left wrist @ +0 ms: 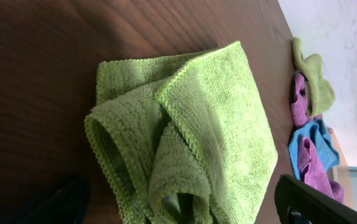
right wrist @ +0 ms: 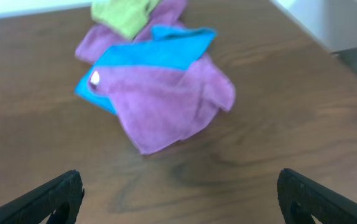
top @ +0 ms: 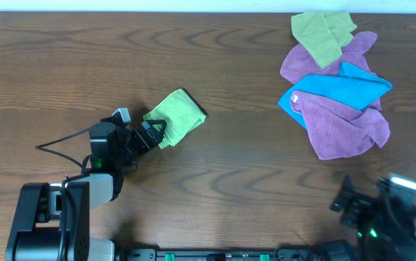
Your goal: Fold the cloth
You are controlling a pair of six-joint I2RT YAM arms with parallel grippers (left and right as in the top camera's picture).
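The cloth [top: 176, 116] lay on the worktop [top: 230, 181], left of centre, set on a diagonal. It was bunched into a small, roughly rectangular bundle of several layers. In the left wrist view the layers were loose and uneven: one flap lay over the top, and rolled, open folds faced the camera, with stitched edges showing.

The left gripper [top: 152, 133] sat at the lower-left end of the cloth, pointing up and to the right along it. Its jaws were spread wide. The near end of the cloth sat between the two dark fingers [left wrist: 315, 202] at the bottom of the wrist view. Nothing was pinched and the cloth rested on the worktop. Could not tell whether a fingertip touched the fabric. A black cable [top: 56, 145] looped off to the left of that arm.

The right gripper [right wrist: 185, 202] was raised at the right edge of the worktop, well apart from the cloth. Its jaws were wide, with only bare wood between them. It faced the pile of other cloths and was clear of it.

That pile sat at the far right. An olive-green cloth [top: 322, 32] was at the top and a purple cloth [top: 306, 61] lay under it. A blue cloth [top: 342, 85] ran across the middle, with a small white tag [right wrist: 95, 78] near its left corner. Another purple cloth [top: 346, 123] was crumpled at the front, overlapping the blue one.
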